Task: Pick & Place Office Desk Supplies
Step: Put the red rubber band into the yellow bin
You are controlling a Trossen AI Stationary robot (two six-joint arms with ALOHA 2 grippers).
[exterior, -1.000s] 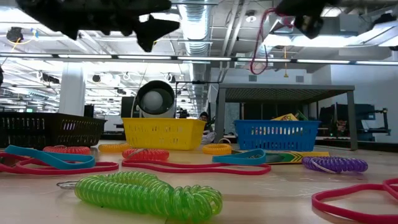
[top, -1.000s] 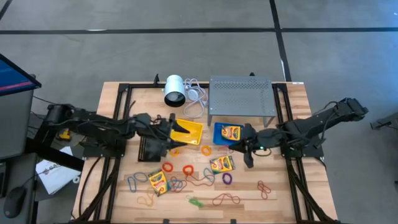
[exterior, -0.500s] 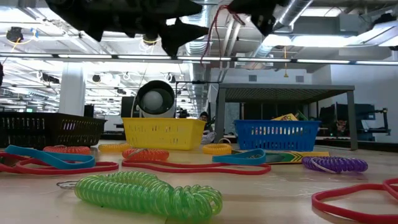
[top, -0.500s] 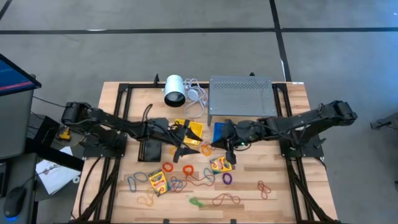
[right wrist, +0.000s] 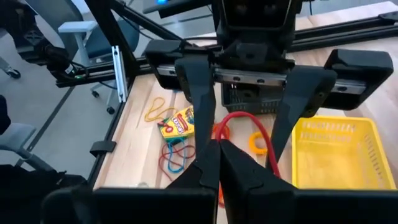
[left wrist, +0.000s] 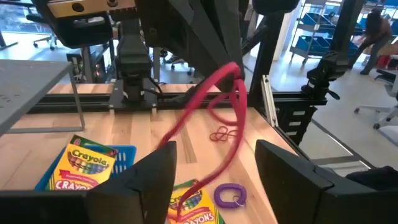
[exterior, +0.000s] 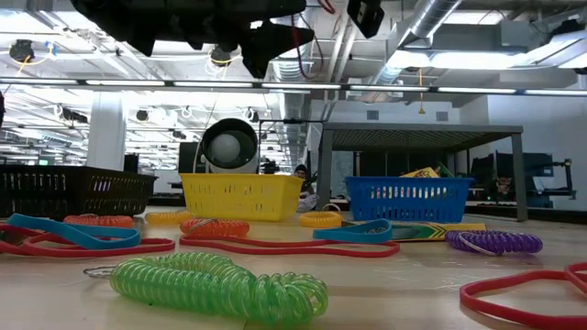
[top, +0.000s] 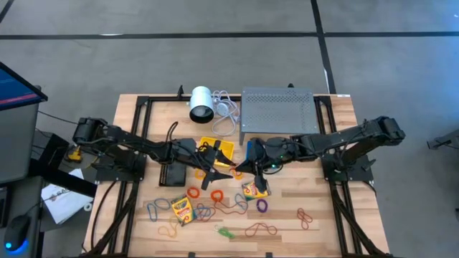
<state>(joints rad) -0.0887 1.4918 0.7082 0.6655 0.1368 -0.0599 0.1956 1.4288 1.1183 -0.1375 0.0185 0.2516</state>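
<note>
- wooden bench, supplies scattered.
- right pincer, clamped on red band, offers it to wide left pincer.
- handover step; next, left likely needs to close.

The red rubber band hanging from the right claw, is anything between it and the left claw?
Nothing visible. The red rubber band hangs from the shut right claw, its loop already between the open left claw's fingers, above the table near the yellow tray.
</note>
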